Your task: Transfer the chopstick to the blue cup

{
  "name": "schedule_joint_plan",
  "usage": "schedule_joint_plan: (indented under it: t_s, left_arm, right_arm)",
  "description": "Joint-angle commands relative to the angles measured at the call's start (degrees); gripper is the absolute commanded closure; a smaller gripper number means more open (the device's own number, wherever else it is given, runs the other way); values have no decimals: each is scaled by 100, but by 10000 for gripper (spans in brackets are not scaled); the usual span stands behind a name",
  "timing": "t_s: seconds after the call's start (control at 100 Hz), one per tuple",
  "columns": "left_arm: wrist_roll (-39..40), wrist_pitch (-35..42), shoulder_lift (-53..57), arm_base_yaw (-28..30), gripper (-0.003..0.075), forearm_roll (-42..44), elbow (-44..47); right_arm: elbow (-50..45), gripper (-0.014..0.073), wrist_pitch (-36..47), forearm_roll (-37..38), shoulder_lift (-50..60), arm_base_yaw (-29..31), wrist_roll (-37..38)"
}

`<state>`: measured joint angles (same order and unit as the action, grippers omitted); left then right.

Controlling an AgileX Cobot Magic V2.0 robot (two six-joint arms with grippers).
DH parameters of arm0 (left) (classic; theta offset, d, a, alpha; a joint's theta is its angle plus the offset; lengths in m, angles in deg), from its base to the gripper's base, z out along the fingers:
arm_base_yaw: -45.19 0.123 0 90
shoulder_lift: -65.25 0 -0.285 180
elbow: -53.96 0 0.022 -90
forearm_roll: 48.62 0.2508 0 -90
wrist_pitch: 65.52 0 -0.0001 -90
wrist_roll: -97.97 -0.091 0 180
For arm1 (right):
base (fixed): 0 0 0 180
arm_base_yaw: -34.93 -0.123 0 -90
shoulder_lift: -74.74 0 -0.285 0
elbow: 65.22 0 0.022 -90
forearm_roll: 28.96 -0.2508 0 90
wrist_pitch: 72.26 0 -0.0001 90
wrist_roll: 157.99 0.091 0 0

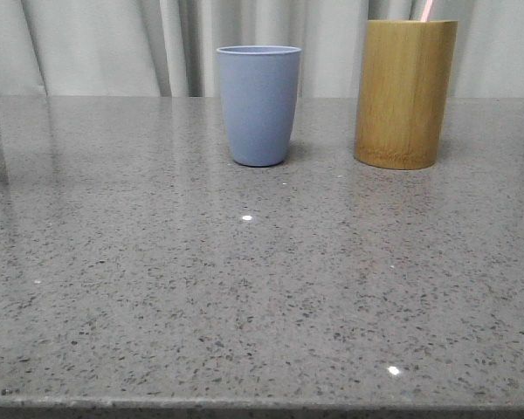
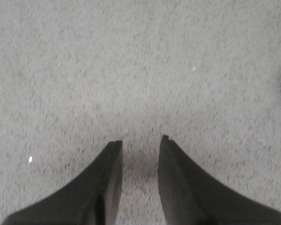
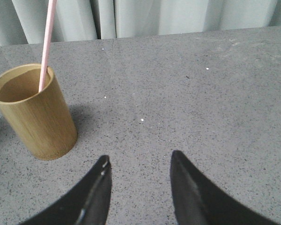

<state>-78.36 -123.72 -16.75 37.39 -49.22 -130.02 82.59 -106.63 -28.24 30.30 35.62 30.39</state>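
The chopstick (image 3: 46,42) leans inside the bamboo cylinder (image 1: 405,92), at three o'clock of the blue cup (image 1: 258,103), so the right gripper (image 3: 139,164), fingers wide and empty, likely reaches first, while the left gripper (image 2: 140,140) hangs narrowly parted.

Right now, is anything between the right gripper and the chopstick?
Nothing visible. The right gripper is open over bare table; the chopstick stands in the bamboo cup, whose wall surrounds only its lower end.

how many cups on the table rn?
2. The blue cup stands mid-table at the back; the bamboo cup is to its right, apart from it, holding the chopstick. None seem hidden.
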Motion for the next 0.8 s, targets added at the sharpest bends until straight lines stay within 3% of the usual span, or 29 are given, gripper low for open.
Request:
schedule_joint_plan:
  t_s: [0.0,0.44,0.79]
  left_arm:
    - [78,586,638,42,533,-16,508]
    - [164,1711,2756,42,533,-16,2778]
    - [164,1795,3434,42,533,9,3367]
  right_arm:
    - [199,269,375,17,-32,45,-93]
    - [301,269,338,7,-470,-312,-93]
    - [1438,244,347,-208,-1783,-613,-93]
